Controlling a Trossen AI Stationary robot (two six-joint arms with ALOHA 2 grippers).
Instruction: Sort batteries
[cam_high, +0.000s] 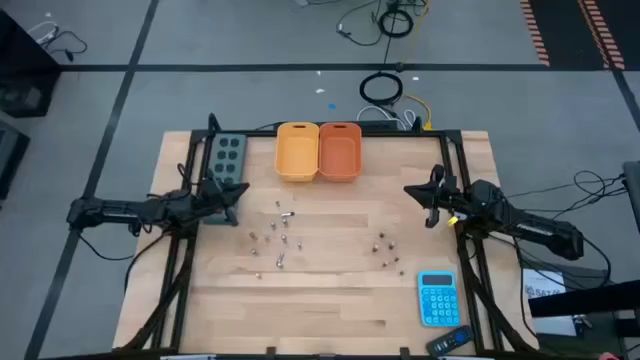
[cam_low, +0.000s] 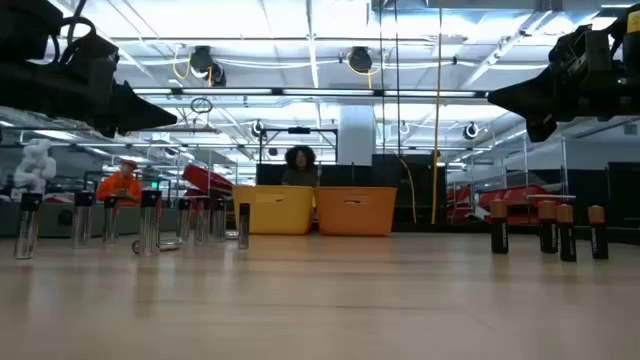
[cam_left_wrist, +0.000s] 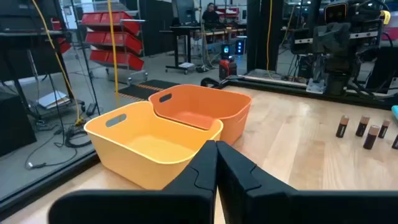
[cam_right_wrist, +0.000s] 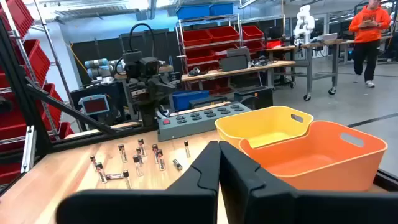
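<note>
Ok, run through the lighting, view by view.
High view: even light, no harsh shadows around the batteries. Low view: ceiling lights glare, and whatever hangs overhead goes black. Wrist views: the left pincer and right pincer read dark against the bright yellow bin.

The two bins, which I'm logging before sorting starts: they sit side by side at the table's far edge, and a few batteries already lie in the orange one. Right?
Not quite: the orange bin is empty, as is the yellow bin touching it, per the left wrist view. The batteries remain on the table.
</note>
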